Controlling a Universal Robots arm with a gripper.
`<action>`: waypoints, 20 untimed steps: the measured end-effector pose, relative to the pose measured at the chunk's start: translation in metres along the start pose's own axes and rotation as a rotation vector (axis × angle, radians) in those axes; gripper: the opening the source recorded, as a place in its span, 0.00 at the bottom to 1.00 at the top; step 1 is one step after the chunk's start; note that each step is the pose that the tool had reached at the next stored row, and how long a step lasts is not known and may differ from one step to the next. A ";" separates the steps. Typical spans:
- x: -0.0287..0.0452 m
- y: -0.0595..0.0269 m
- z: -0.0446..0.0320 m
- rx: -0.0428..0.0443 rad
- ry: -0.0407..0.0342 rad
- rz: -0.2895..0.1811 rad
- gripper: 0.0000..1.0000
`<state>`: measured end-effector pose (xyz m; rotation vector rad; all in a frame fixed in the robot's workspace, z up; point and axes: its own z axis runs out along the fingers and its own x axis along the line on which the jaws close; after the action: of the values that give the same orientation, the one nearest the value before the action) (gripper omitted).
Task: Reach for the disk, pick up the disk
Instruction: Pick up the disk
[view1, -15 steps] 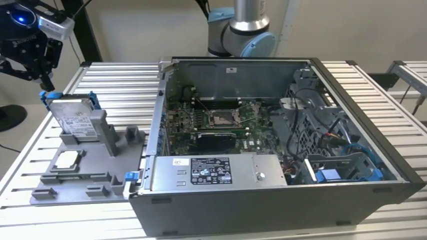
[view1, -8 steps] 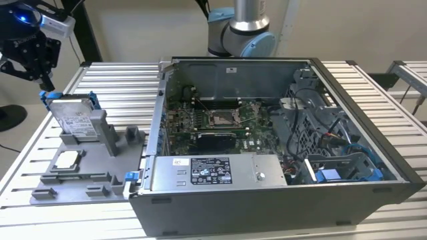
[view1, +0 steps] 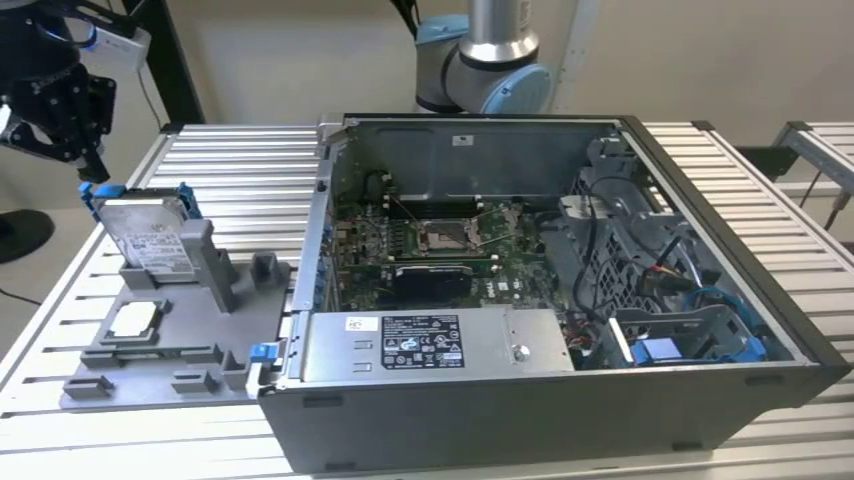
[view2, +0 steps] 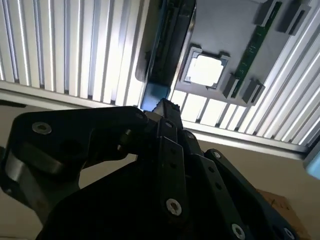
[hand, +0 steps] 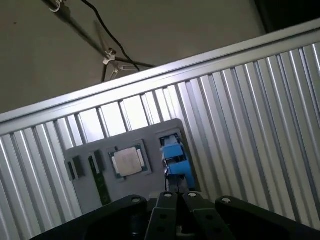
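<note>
- Closest to the exterior view, the open computer case (view1: 534, 420) stands along the near edge of the worktop (view1: 240, 170). Its top panel is off, and a long grey power supply box (view1: 427, 345) lies against its near wall.
- Just beside the case, toward the worktop's edge on the exterior view's left, a grey fixture tray (view1: 187, 335) lies flat on the slats.
- Around the tray's middle, a small square silver chip (view1: 134, 320) sits in a recess. In the first wrist view a green memory stick (hand: 100, 182) lies near it.
- Deeper inside the case, the green motherboard (view1: 427, 240) covers the floor.
- At the tray's far end, the disk (view1: 147, 235) leans upright against a grey post, its white label turned toward the worktop's near edge. The blue bracket (hand: 175, 159) frames it.
- Just above the disk's far upper corner hangs the black gripper (view1: 94, 170). Its fingers are drawn close together with a narrow gap between them and nothing visibly clamped. Whether the tips touch the bracket cannot be told.
- Beyond the case, at the worktop's far edge, rises the arm's grey and blue base (view1: 487, 70).
</note>
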<state>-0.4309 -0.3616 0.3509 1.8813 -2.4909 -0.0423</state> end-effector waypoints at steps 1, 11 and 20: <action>0.0000 0.0000 0.0001 0.0010 0.0003 -0.019 0.00; -0.0001 -0.0002 0.0021 0.0085 0.0023 -0.146 0.00; -0.0015 -0.0051 0.0061 0.0090 0.0036 -0.192 0.00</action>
<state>-0.4259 -0.3615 0.3446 2.1152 -2.3029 -0.0306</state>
